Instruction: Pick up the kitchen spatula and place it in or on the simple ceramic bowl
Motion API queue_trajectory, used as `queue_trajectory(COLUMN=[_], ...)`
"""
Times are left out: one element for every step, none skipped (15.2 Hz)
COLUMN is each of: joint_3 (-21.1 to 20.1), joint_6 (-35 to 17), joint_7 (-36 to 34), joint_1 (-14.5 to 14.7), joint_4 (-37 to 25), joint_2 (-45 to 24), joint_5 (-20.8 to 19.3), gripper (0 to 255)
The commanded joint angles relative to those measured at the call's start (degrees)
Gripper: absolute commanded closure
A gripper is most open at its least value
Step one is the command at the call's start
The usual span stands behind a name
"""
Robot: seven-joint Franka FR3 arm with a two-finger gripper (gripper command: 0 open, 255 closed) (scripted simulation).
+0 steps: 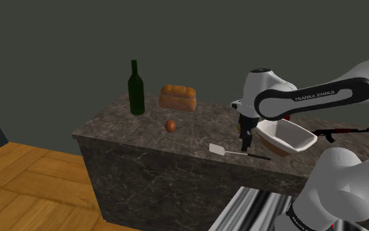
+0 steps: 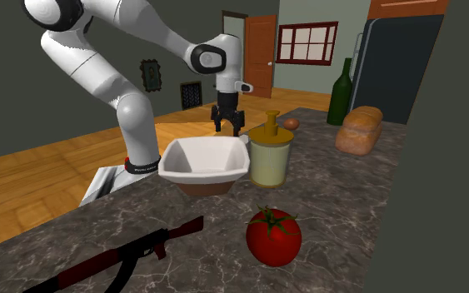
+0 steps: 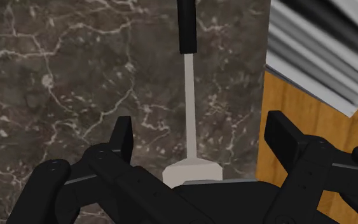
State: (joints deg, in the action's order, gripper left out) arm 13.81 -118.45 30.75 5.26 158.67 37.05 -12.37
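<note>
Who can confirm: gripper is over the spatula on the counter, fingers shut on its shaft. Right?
Not shut. The wrist view shows the gripper over the spatula on the counter, but its fingers stand apart, either side of the shaft, not touching it.

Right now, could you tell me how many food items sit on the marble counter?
3: a bread loaf beside the green bottle, a small orange-brown round food nearer the spatula, and a red tomato by the rifle. More may be hidden behind the arm.
</note>
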Motion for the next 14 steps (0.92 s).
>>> queue_trajectory(joint_3=[0.8, 1.0, 1.1, 1.3, 1.4, 1.6, 1.9, 1.9, 1.9, 1.9, 1.9, 1.9, 1.9, 1.9], joint_6=[-2.8, -3.8, -4.8, -5.8, -6.8, -7.8, -9.5, -9.5, -9.5, -9.5, -9.5, -9.5, -9.5, -9.5], joint_7=[1.4, 1.4, 1.4, 1.4, 1.3, 1.3, 1.3, 1.3, 1.3, 1.3, 1.3, 1.3, 1.3, 1.3], joint_1=[0.1, 0.1, 0.0, 0.0, -0.1, -0.1, -0.2, -0.2, -0.2, -0.2, -0.2, -0.2, -0.2, -0.2], joint_4=[1.6, 2.1, 2.6, 3.1, 3.6, 4.0, 4.8, 4.8, 4.8, 4.8, 4.8, 4.8, 4.8, 4.8], joint_2=[-0.8, -1.3, -1.7, -2.3, -2.8, -3.4, -4.3, -4.3, -4.3, -4.3, -4.3, -4.3, -4.3, -4.3], joint_5=[-0.5, -0.7, -0.8, -1.0, -1.1, -1.3, -1.5, -1.5, -1.5, -1.5, -1.5, -1.5, -1.5, -1.5], gripper=[0, 0, 0, 0, 0, 0, 0, 0, 0, 0, 0, 0, 0, 0])
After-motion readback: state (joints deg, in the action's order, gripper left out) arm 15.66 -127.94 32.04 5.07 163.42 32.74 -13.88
